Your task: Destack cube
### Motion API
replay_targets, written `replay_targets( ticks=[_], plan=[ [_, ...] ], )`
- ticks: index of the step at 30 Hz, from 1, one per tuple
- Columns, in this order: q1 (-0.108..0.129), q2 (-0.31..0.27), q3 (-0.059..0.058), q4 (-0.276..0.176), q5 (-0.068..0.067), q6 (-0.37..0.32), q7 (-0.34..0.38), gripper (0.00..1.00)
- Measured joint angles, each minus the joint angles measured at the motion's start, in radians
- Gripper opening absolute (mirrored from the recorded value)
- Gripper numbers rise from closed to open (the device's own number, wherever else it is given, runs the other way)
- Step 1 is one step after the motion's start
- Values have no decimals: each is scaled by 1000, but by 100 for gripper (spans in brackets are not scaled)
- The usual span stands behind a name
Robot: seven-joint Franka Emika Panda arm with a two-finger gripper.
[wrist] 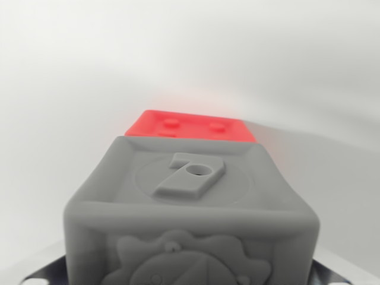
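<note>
A grey cube fills the lower middle of the wrist view, very close to the camera. Its upper face bears a raised "7" with a small hole, and the face toward me carries a relief figure. My gripper sits around its lower part. Only slivers of the metal fingers show at both bottom corners, pressed against the cube's sides. Behind the grey cube lies a red cube, of which I see just the top face with raised studs. The rest of the red cube is hidden by the grey one.
A plain white surface surrounds both cubes, with a soft shadow band at the upper right.
</note>
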Motion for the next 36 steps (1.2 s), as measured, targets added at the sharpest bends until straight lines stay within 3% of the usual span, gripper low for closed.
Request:
replay_targets(
  ticks=[23,31,36],
  plan=[
    [2,-5,-3,0,-2,-4,2,0],
    [10,-34,-14,-5,-14,-26,10,0],
    [15,-58,-23,-8,-29,-46,20,0]
  ],
)
